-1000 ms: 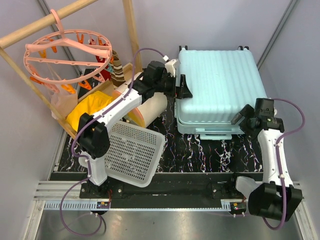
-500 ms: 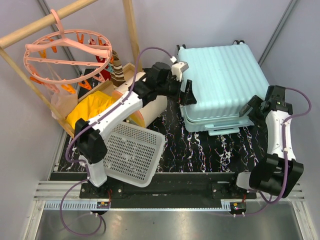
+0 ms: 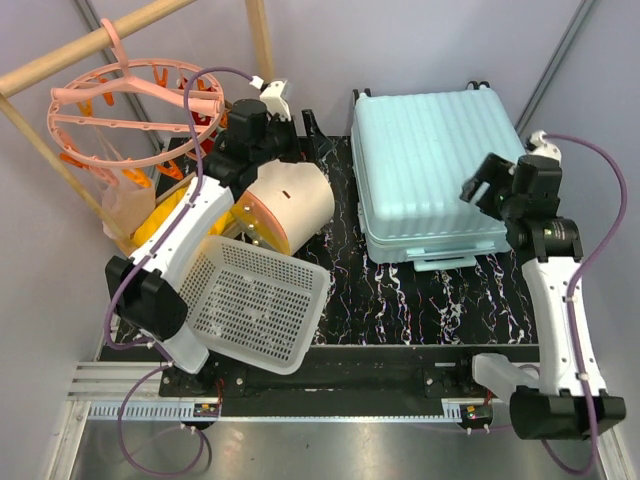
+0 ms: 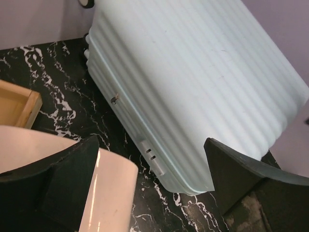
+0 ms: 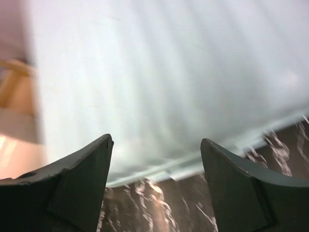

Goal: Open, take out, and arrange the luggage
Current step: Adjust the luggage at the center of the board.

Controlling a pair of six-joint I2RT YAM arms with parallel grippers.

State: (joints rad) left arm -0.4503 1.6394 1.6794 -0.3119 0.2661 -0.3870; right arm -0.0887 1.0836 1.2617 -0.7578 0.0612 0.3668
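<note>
Luggage (image 3: 435,170) lies flat and shut at the far right of the black marbled tabletop (image 3: 400,300), ribbed mint shell up, wheels at the far edge, pale handle piece poking out at its near edge. My left hand (image 3: 305,140) hangs over the far middle of the tabletop, between the cream rounded box (image 3: 290,205) and the luggage's left side, apart from both. In my left wrist view the hand (image 4: 150,141) is spread wide with nothing between the fingers, and the luggage (image 4: 193,72) fills the far right. My right hand (image 3: 483,185) is over the luggage's near right part. Fingers spread, holding nothing; contact with the shell I cannot tell. The right wrist view is blurred: hand (image 5: 155,140) spread, luggage (image 5: 169,72) just beyond. White perforated basket (image 3: 262,300) sits near left, tilted, just near of the cream box. Pink clip hanger ring (image 3: 135,105) far left, yellow cloth (image 3: 165,215) below it.
</note>
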